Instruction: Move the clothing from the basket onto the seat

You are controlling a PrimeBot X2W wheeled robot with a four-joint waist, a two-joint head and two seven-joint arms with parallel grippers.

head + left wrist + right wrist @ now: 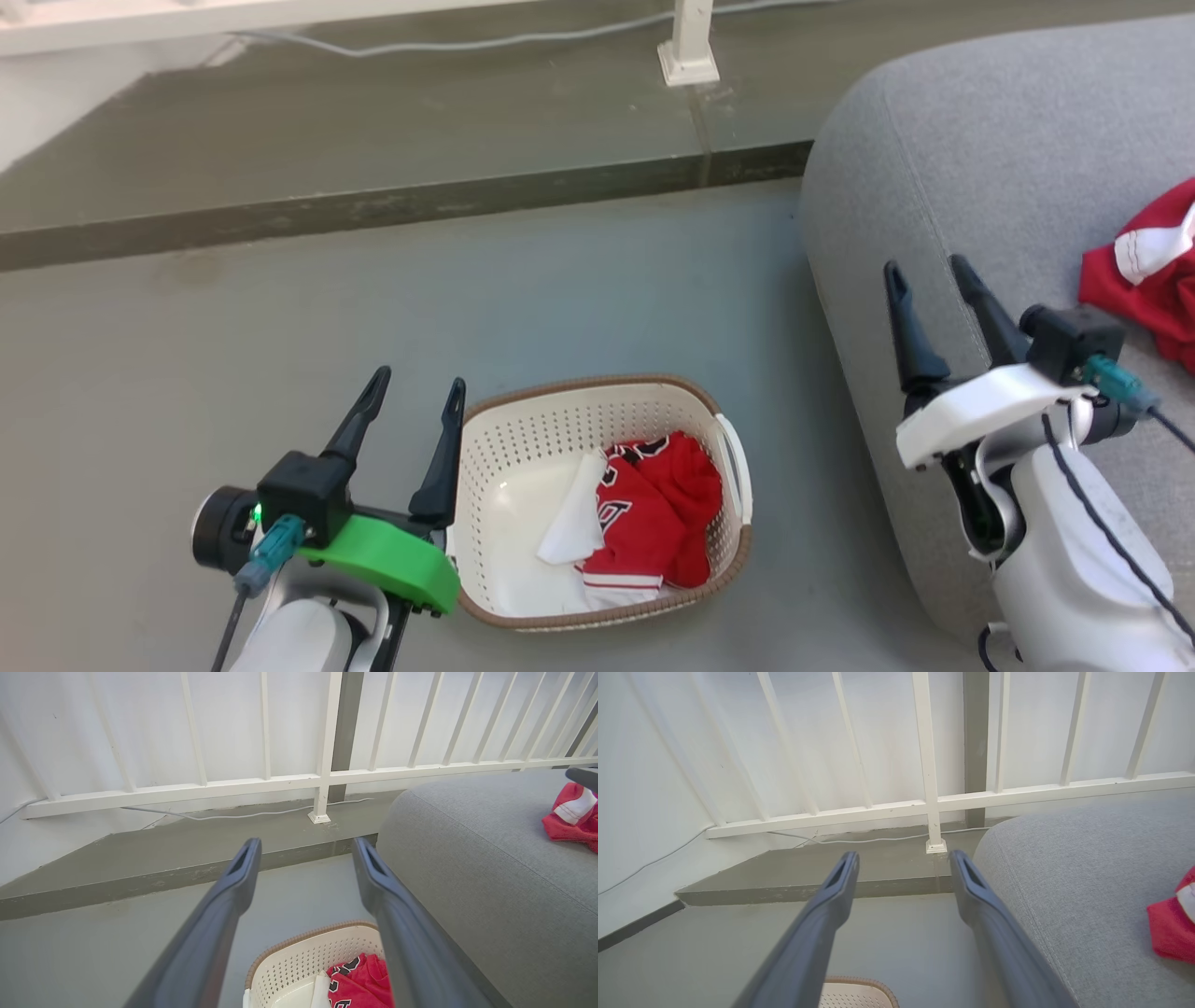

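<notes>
Sitting on the floor (280, 355), the basket (597, 385) holds clothing (653, 523): red fabric and a white cloth (571, 523), bunched toward its right wall. One more red garment (1144, 280) lies on the seat (980, 140), which stands just right of the basket. The left gripper (420, 378) hangs by the basket's left rim, fingers spread, empty. The right gripper (927, 266) hovers over the seat's near edge, also spread and empty, apart from the garment there.

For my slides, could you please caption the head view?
Left gripper and right gripper open; red clothing in the basket, another garment on the seat.
</notes>
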